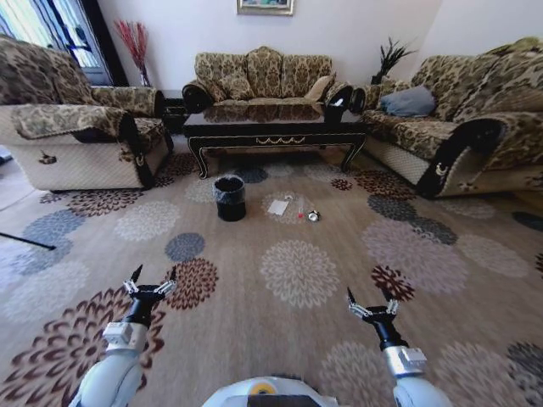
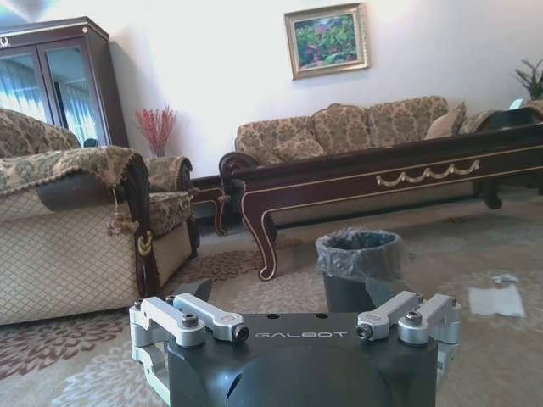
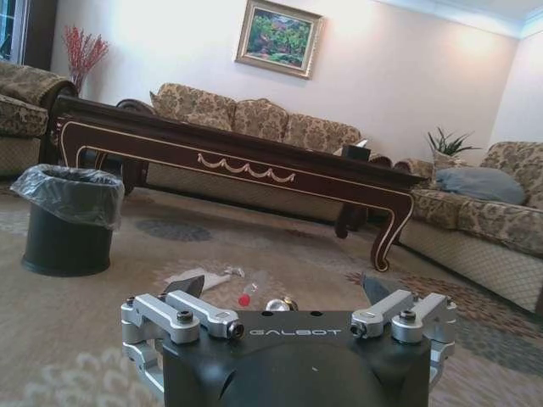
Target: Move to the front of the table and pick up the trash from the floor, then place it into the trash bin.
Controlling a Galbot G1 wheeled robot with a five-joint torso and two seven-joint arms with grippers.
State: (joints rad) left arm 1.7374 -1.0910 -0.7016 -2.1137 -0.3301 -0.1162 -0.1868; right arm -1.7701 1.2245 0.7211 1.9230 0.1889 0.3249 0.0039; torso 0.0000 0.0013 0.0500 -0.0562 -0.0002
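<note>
The dark wood table stands ahead, in front of the back sofa. On the patterned floor before it sits the black trash bin with its clear liner. The trash lies just right of the bin: a white paper, a small bottle with a red tip and a small shiny bit. My left gripper and right gripper hover low over the carpet, well short of the litter, both open and empty. The right wrist view shows the bin, paper and red tip beyond the gripper.
An armchair flanks the left, a long sofa the right, and another sofa stands behind the table. A thin dark rod lies on the carpet at far left. Open carpet stretches between me and the bin.
</note>
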